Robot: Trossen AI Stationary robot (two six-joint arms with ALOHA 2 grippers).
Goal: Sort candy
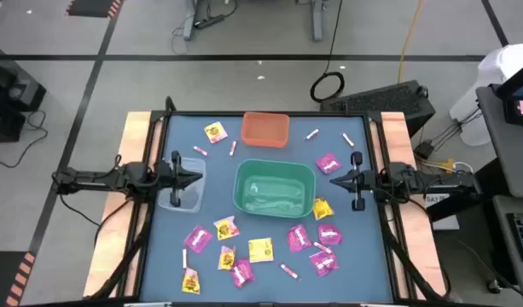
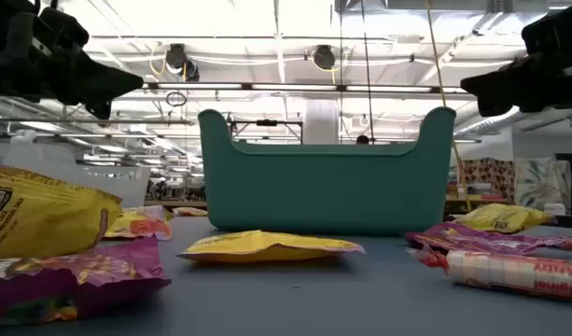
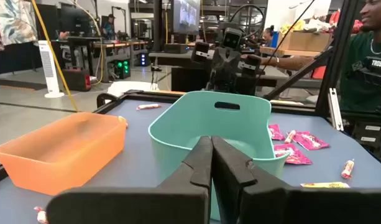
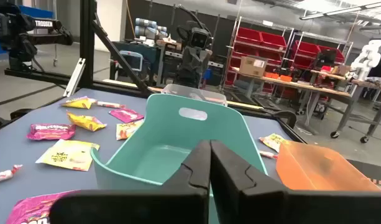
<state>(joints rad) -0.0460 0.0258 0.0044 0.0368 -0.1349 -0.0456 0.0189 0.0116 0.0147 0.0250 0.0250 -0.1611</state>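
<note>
High view: both arms' fingers (image 1: pixel 199 167) pressed together, empty; some candy (image 1: pixel 260 249) close together or touching.

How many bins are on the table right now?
3. Seen from above: an orange bin at top centre, a green bin in the middle of the table, and a clear bin just left of the green one. None seems hidden.

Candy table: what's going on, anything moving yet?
Nothing is being handled. The left gripper hangs shut over the clear bin, and the right gripper hangs shut on the other side of the green bin, both empty. The candy lies scattered on the table; the green and orange bins look empty. A person sits beyond the table.
</note>
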